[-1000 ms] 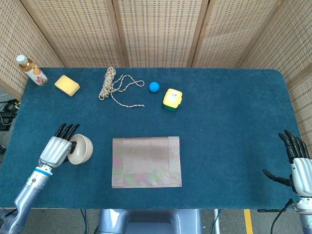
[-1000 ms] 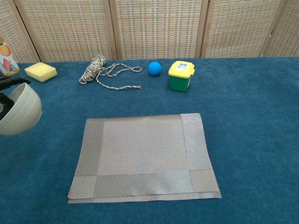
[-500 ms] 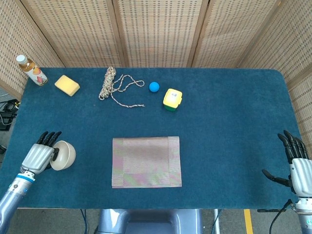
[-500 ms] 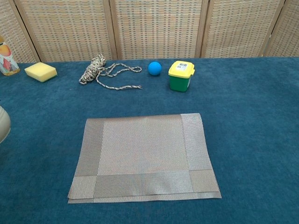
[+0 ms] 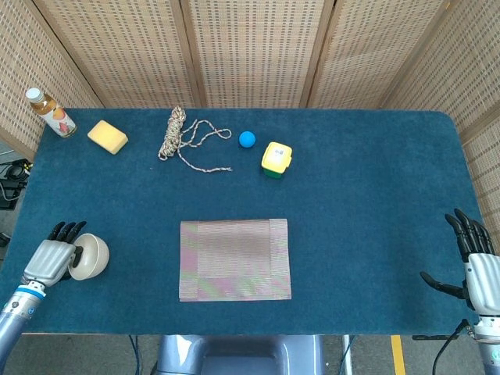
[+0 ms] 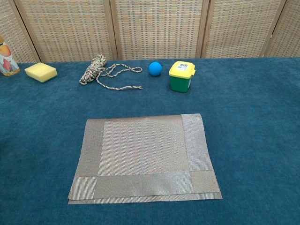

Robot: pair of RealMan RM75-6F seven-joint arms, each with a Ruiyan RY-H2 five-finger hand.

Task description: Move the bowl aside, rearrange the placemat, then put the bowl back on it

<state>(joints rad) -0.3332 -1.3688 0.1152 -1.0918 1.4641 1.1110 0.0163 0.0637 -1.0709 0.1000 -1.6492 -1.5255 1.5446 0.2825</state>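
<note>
Bowl off the placemat, held at the near left table edge.

The left hand grips the bowl, fingers curled over its rim, well apart from the placemat. The right hand waits near the right edge with fingers spread, holding nothing. Moving aside looks nearly done, judging by the gap; releasing the bowl, rearranging the folded-looking placemat and returning the bowl remain.
</note>
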